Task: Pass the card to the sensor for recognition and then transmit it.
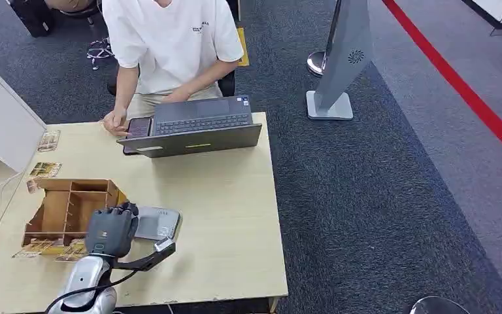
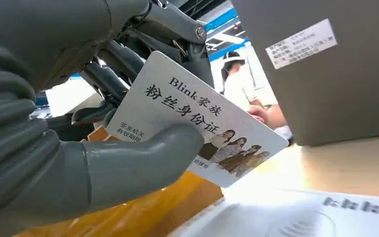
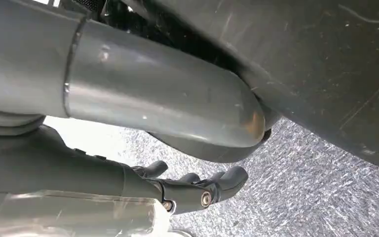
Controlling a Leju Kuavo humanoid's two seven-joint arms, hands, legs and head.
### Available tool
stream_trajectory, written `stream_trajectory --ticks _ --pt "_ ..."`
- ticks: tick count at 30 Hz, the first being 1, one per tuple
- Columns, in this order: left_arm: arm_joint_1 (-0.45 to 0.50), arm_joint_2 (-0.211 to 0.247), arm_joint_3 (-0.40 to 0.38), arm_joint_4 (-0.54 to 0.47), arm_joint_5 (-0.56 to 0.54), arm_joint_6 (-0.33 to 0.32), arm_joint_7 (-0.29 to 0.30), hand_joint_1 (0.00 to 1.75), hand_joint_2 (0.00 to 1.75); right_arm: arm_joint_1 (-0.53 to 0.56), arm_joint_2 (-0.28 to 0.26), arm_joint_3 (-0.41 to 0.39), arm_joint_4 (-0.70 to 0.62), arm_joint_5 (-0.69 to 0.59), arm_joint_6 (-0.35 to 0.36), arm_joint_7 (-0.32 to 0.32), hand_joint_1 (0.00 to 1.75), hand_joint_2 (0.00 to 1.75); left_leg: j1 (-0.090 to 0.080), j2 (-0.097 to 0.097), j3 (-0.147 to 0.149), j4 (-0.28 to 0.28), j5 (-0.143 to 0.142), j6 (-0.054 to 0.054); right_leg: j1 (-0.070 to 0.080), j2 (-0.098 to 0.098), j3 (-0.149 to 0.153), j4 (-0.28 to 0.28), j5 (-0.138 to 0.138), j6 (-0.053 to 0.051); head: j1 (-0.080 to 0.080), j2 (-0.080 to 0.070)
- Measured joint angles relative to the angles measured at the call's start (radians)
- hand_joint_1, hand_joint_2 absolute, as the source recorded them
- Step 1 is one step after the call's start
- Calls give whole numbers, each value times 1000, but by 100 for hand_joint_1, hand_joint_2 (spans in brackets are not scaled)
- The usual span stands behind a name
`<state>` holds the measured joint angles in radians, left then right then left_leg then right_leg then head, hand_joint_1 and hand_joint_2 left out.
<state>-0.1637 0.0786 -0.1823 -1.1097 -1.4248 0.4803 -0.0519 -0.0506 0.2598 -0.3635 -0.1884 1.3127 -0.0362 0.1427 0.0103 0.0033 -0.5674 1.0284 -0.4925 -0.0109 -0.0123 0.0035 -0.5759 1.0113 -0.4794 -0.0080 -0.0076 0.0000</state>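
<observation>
While the left hand point(image 1: 111, 230) pinches the card point(image 2: 197, 121) between thumb and dark fingers, it hovers beside the grey sensor point(image 1: 157, 224), which lies at the hand's three o'clock on the table point(image 1: 229, 216), so the recognition step looks to be in hand. Whether the card already sits over the reader is hard to judge. Next it needs lowering flat onto the sensor, then passing on. The right hand point(image 3: 197, 190) hangs with fingers loosely apart, holding nothing.

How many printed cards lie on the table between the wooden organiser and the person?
2: one printed card near the light wooden table's far edge beside the white box, another just beyond the brown wooden compartment organiser. More may sit hidden inside it.
</observation>
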Motion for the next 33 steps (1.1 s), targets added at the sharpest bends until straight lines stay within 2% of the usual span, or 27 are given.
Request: stream_trajectory --ticks 9,20,23,26,29,33 --pt "-9 -45 -1 61 -22 24 -11 175 175 0 0 0 0 8 3 -4 0 0 0 0 0 0 0 0 0 0 0 0 0 0 0 0" --pt "-10 -53 -9 60 -28 16 -19 175 175 0 0 -1 0 11 6 -6 0 0 0 0 0 0 0 0 0 0 0 0 0 0 0 0" --pt "-3 -42 -11 -18 -26 37 -7 175 175 0 0 -2 0 16 4 -5 0 0 0 0 0 0 0 0 0 0 0 0 0 0 0 0" --pt "-15 -9 -11 -159 -67 73 26 175 175 1 0 -2 0 28 7 -4 0 0 0 0 0 0 0 0 0 0 0 0 0 0 0 0" --pt "-49 27 -10 -265 -74 73 39 175 175 1 0 -2 0 34 12 -4 0 0 0 0 0 0 0 0 0 0 0 0 0 0 0 0" --pt "-111 75 -7 -357 -64 68 39 175 175 0 0 -2 0 45 15 -6 0 0 1 -1 0 0 1 -1 1 -1 0 0 0 0 0 0"
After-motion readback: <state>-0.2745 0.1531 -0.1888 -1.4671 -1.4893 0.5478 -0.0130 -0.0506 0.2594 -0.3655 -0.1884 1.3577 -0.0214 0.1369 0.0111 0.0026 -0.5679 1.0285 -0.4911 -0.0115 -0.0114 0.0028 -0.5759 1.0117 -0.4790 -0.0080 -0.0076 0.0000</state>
